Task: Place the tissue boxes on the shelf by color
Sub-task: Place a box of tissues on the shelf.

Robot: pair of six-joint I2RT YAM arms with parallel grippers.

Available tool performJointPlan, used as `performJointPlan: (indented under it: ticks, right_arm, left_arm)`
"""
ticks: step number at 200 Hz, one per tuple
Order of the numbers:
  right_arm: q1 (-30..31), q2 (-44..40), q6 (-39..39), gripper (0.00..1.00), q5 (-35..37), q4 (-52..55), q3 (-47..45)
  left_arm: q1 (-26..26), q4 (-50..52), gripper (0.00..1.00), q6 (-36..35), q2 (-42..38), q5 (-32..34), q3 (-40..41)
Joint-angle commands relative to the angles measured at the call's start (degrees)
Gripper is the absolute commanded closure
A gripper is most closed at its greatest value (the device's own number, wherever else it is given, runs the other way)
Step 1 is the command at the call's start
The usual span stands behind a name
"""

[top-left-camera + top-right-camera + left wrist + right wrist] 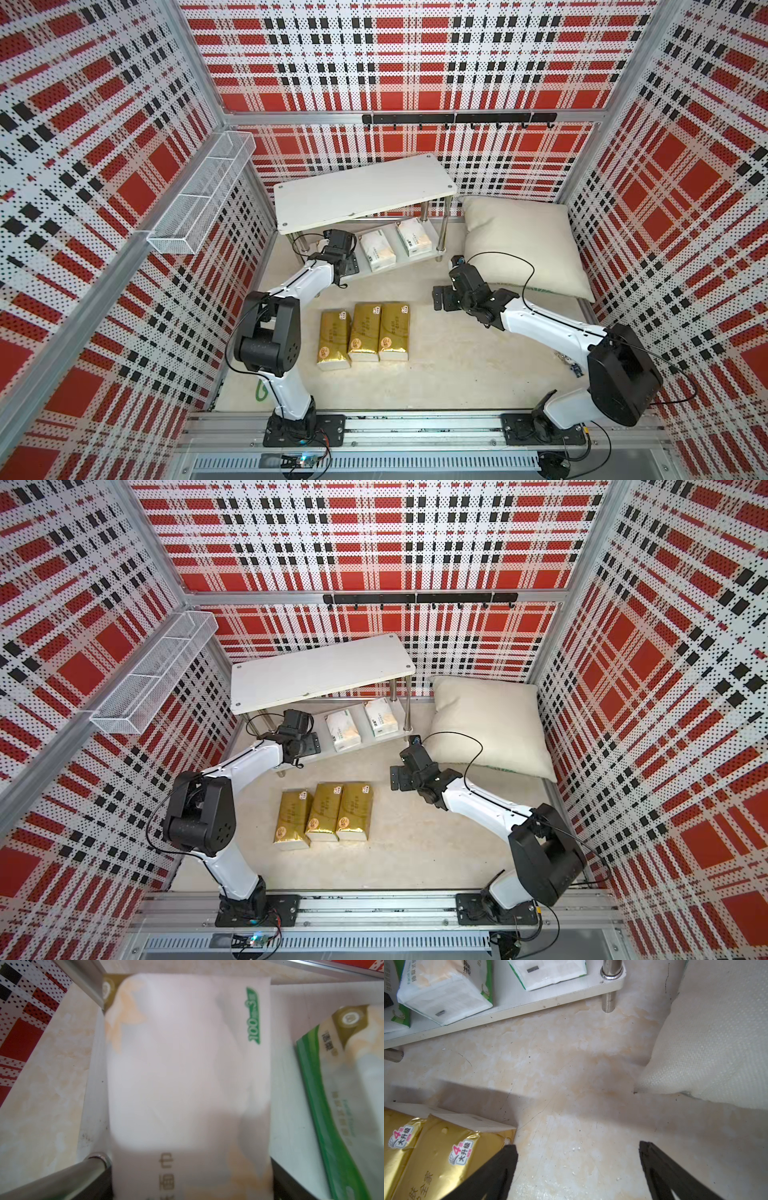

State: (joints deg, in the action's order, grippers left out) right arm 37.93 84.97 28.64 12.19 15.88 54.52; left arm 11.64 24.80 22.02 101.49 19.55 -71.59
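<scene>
On lower shelf (pixel 386 270), 3 white packs (pixel 377 251), 3 gold packs (pixel 365 332) on floor

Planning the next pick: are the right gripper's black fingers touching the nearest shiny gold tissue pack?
No. In the right wrist view one finger of the open right gripper overlaps the gold pack; the top views show a gap.

Left hand (pixel 328 241) at lower shelf; grip perhaps loosened.
</scene>
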Motion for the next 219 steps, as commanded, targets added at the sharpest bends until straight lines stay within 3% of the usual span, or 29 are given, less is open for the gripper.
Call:
performJointPlan:
  ticks: [1,219]
  right_arm:
    - [0.6,0.6,0.6,0.0,0.0,-0.8,0.8]
    - [1.3,0.4,0.9,0.0,0.0,-2.2,-0.4]
  left_arm:
    - [-0.5,-0.3,0.1,-0.7,1.2,-0.6,-1.3]
    - [0.8,2.0,0.03,-1.3,-6.3,1.0,-1.2]
